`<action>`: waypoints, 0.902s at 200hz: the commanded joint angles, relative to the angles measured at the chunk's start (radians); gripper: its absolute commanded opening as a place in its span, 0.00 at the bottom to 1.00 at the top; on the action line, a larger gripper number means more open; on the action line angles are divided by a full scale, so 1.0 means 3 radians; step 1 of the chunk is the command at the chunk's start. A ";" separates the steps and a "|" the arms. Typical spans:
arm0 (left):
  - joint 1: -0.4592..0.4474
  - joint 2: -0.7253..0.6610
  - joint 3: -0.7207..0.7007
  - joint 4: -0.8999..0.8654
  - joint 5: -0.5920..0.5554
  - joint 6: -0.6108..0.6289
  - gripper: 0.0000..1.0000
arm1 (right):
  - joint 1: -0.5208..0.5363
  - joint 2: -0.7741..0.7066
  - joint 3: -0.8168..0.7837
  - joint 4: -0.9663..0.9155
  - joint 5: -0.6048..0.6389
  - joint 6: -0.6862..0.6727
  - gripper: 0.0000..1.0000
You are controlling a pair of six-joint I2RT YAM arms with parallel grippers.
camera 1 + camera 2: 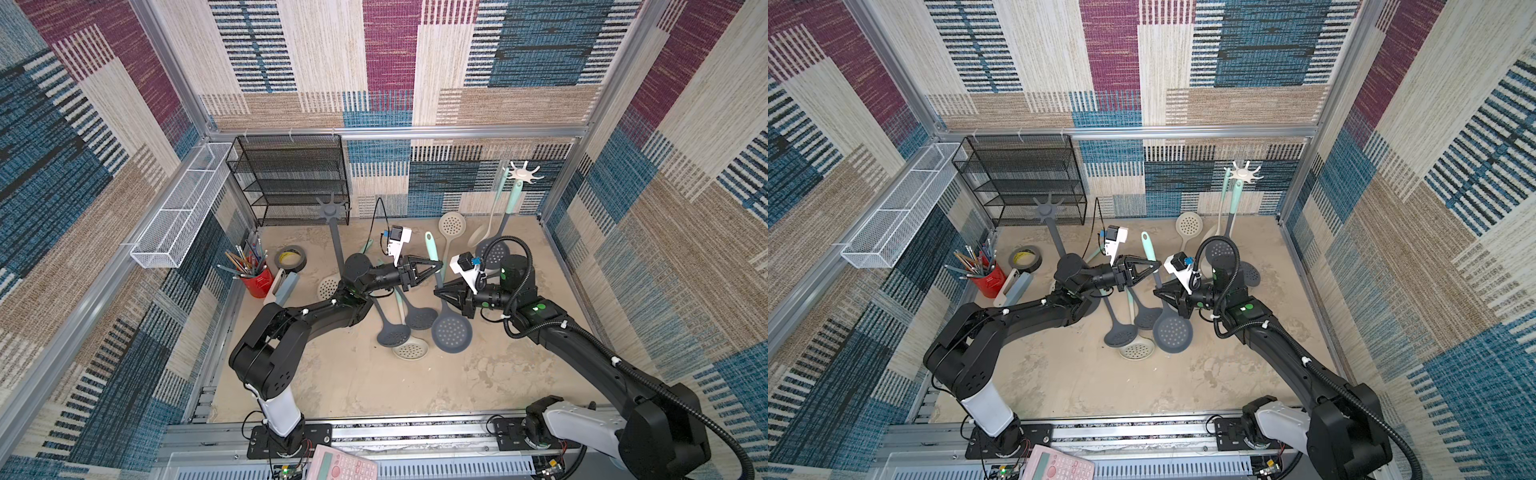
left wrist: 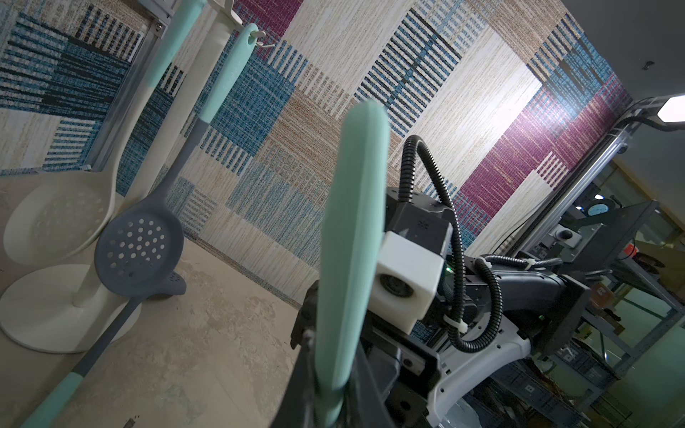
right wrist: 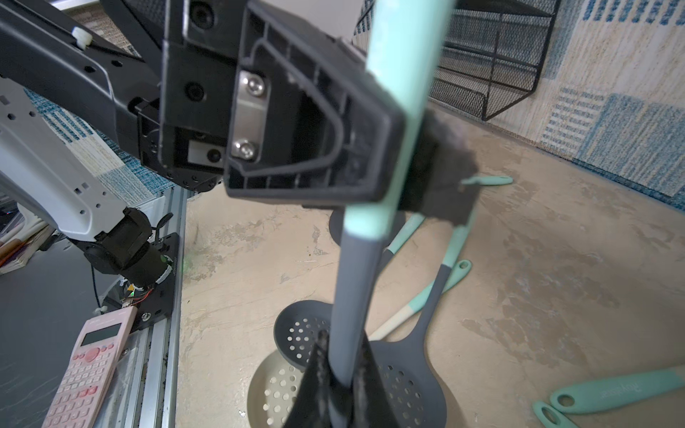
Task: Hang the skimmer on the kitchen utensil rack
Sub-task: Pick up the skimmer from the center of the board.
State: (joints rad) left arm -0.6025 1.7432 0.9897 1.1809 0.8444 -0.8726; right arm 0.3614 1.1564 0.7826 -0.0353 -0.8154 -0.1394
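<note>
Skimmer (image 1: 451, 332) is pinched in left gripper (image 1: 437, 265) and right gripper (image 1: 438, 293).

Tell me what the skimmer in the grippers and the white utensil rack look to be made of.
The skimmer looks like silicone or soft plastic with a matte finish: the grey head and mint handle show no glare, and the edges are rounded. The white utensil rack is smooth and evenly off-white. It could be moulded plastic or painted metal; the look leaves that open.
</note>
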 commanded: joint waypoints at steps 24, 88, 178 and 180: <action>0.0004 -0.0118 -0.0010 -0.0590 -0.0247 0.0127 0.37 | 0.0003 -0.0108 -0.0162 0.0297 0.0470 -0.0045 0.00; 0.0002 -0.0509 -0.0121 -0.1554 -0.0529 0.0664 0.57 | -0.0030 -0.0116 -0.0220 0.0775 0.1463 0.0315 0.00; -0.0001 -0.1213 0.0129 -0.3696 -0.0851 0.1772 0.67 | -0.0144 0.0477 0.0178 0.1240 0.1865 0.0593 0.00; -0.0001 -0.1224 0.0138 -0.3729 -0.0855 0.1789 0.67 | -0.0152 0.0490 0.0186 0.1251 0.1858 0.0598 0.00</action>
State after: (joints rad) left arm -0.6029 1.4082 0.9955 0.2874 0.6334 -0.4847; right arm 0.3355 1.2663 0.8066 0.2668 -0.2665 0.0135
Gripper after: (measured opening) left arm 0.664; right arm 0.095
